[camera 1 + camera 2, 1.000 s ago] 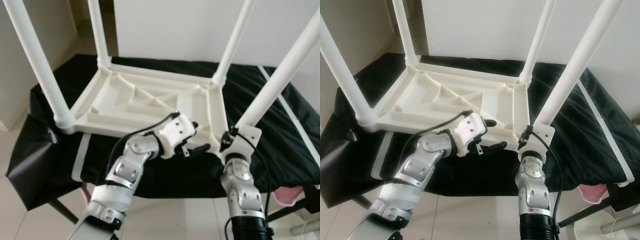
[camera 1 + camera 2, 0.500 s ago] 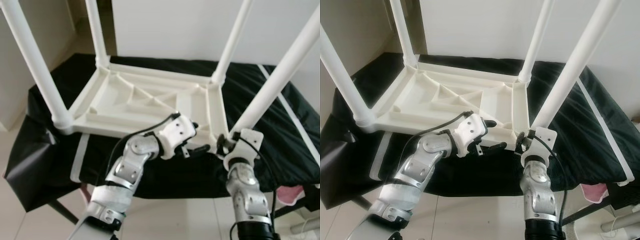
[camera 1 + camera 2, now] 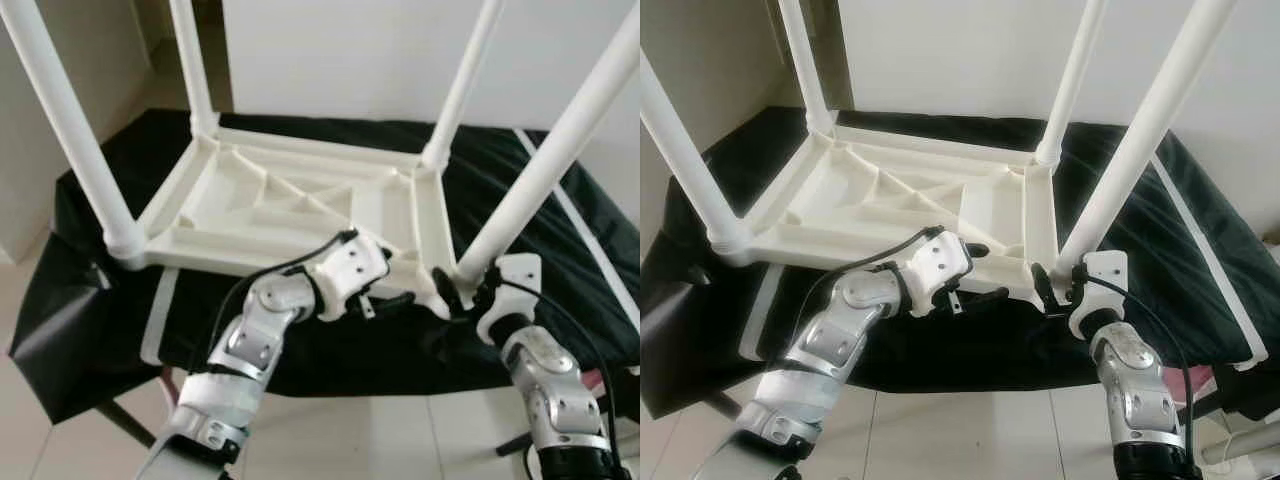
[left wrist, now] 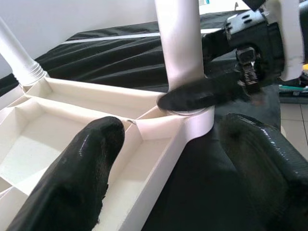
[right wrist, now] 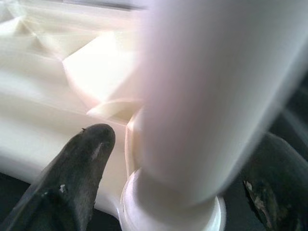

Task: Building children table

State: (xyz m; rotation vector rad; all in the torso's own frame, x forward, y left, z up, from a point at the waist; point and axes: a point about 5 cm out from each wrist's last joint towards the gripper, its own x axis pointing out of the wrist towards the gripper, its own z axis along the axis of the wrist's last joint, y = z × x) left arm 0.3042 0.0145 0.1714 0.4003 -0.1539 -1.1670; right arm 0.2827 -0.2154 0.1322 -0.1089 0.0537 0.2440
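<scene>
Looking down from the head, you have the white children's table (image 3: 300,200) lying upside down on a black cloth (image 3: 560,200) that drapes a larger surface, its ribbed underside facing up and its four white legs rising from the corners. Beyond it stands a pale wall (image 3: 350,50), and light floor tiles (image 3: 400,440) show below the cloth's front edge. A pink object peeks out at the lower right edge, too cut off to identify.

Your left gripper (image 3: 395,288) reaches in over the near rim of the table (image 4: 159,163), just beside the near right corner. Its two black fingers (image 4: 82,178) are spread wide, one over the ribbed underside and the other outside the rim above the cloth, so the rim runs between them; they close on nothing.

Your right gripper (image 3: 1050,287) sits at that same corner, at the base of the near right leg (image 3: 540,170). From the right wrist camera the leg (image 5: 216,96) fills the space between the two fingers (image 5: 77,178), which sit either side of its base collar (image 5: 168,211). They straddle the leg near its socket, but whether the pads actually press on it you cannot tell. The two grippers are close together, nearly facing one another across the corner.
</scene>
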